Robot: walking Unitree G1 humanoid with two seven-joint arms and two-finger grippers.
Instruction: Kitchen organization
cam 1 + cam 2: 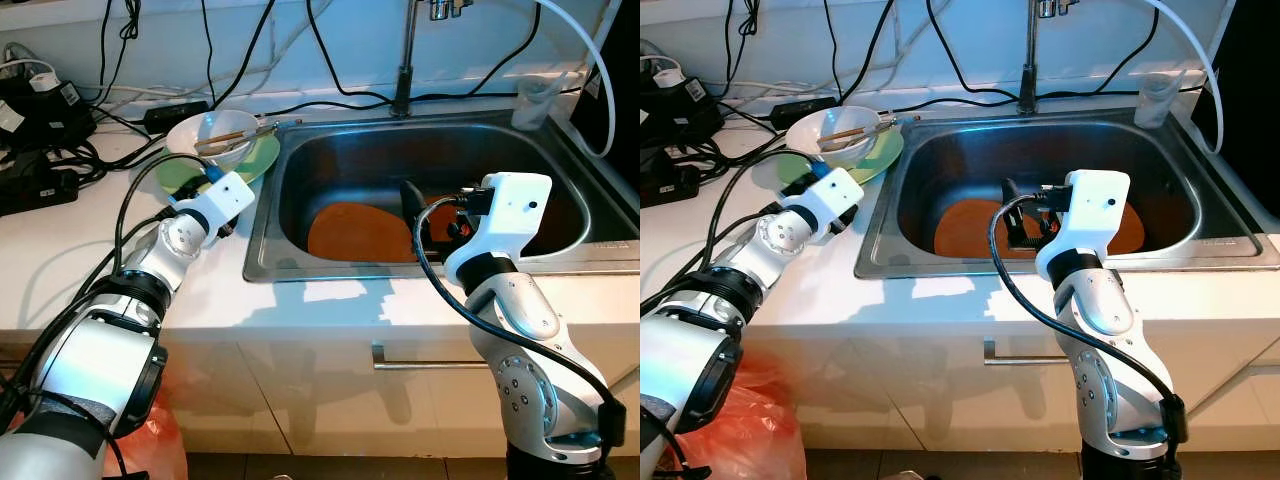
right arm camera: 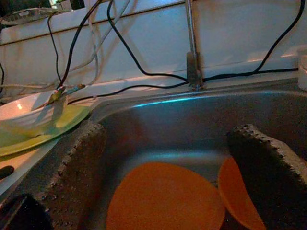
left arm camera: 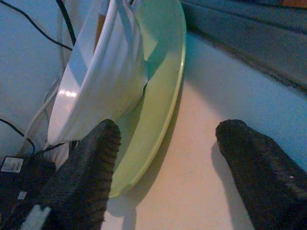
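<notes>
Here, the left gripper (image 3: 163, 167) is reaching with fingers spread wide beside the green plate (image 1: 255, 160), which is holding a white bowl (image 1: 205, 135) with chopsticks (image 1: 230, 138). The right gripper (image 2: 168, 177) is hanging spread apart over orange plates (image 1: 360, 232) lying in the sink (image 1: 300, 150)

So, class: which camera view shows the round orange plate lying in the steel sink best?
The left eye view: the round orange plate lies nearly whole on the sink floor. In the right eye view the right gripper covers part; the right wrist view shows it dim and low.
</notes>
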